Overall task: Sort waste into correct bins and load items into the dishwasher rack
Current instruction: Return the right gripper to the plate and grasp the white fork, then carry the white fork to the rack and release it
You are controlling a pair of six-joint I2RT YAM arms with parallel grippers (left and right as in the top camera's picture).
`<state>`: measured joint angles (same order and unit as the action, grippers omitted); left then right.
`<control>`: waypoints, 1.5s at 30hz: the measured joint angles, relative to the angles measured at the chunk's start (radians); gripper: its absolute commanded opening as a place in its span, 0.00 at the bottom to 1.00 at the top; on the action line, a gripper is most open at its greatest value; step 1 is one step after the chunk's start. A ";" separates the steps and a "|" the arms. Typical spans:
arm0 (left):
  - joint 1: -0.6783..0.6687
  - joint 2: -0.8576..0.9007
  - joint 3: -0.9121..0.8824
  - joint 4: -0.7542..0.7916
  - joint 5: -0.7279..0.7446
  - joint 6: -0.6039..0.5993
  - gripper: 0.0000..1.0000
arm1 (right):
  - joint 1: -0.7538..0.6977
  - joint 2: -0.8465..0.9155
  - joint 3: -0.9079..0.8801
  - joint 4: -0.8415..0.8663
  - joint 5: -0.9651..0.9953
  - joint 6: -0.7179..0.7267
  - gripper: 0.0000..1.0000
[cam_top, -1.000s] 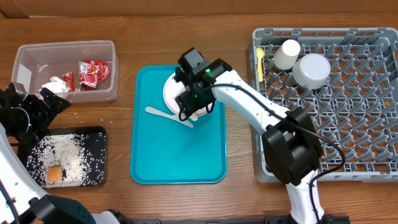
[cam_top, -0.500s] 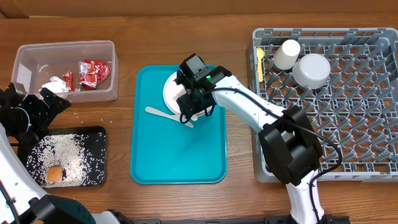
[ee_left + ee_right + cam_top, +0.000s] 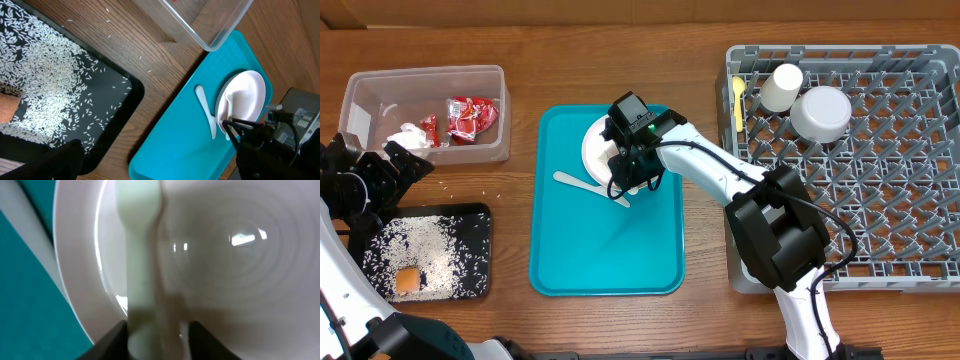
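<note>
A round white plate [image 3: 594, 150] [image 3: 225, 255] lies at the top of the teal tray [image 3: 610, 250]. My right gripper [image 3: 628, 178] [image 3: 157, 341] is down on the plate's near edge. Its jaws stand close on either side of a white cutlery handle [image 3: 142, 255], the left finger against it and a dim gap on the right. Another white cutlery piece [image 3: 582, 182] [image 3: 204, 107] lies on the tray beside the plate. My left gripper [image 3: 415, 160] [image 3: 160, 167] hangs wide open and empty between the clear tub [image 3: 502, 110] and the black tray [image 3: 485, 250].
The tub holds red wrappers [image 3: 470, 115] and a white napkin [image 3: 408, 135]. Rice [image 3: 420, 250] and an orange cube [image 3: 408, 280] lie in the black tray. The grey rack [image 3: 880, 200] at right holds a cup [image 3: 782, 87], a bowl [image 3: 820, 112] and a yellow spoon [image 3: 738, 95].
My right gripper's jaws have narrowed around the cutlery handle on the plate, and the arm has shifted slightly. The left arm has not moved.
</note>
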<state>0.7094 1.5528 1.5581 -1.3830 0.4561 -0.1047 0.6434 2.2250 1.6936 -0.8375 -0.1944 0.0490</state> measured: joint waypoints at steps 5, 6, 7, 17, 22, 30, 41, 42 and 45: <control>0.000 0.000 0.000 0.000 0.000 0.000 1.00 | 0.000 0.002 0.001 -0.002 -0.001 0.006 0.09; 0.000 0.000 0.000 0.000 0.000 0.000 1.00 | -0.001 0.002 0.003 -0.004 -0.001 0.005 0.07; 0.000 0.000 0.000 0.000 0.000 0.000 1.00 | -0.002 0.002 0.006 -0.010 0.000 0.007 0.04; 0.000 0.000 0.000 0.000 0.000 0.000 1.00 | -0.034 0.014 0.184 -0.200 0.001 0.007 0.04; 0.000 0.000 0.000 0.000 0.000 0.000 1.00 | -0.097 0.014 0.364 -0.346 0.016 0.006 0.04; 0.000 0.000 0.000 0.000 0.000 0.000 1.00 | -0.272 -0.003 0.574 -0.486 0.071 0.006 0.04; 0.000 0.000 0.000 0.000 0.000 0.000 1.00 | -0.490 -0.025 0.616 -0.538 0.196 0.007 0.04; 0.000 0.000 0.000 0.000 0.000 0.000 1.00 | -0.500 -0.025 0.615 -0.539 0.200 0.007 0.04; 0.000 0.000 0.000 0.000 0.000 0.000 1.00 | -0.510 -0.025 0.590 -0.531 0.201 0.007 0.04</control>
<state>0.7094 1.5528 1.5581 -1.3830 0.4561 -0.1043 0.1329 2.1998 2.2833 -1.3689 0.0063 0.0559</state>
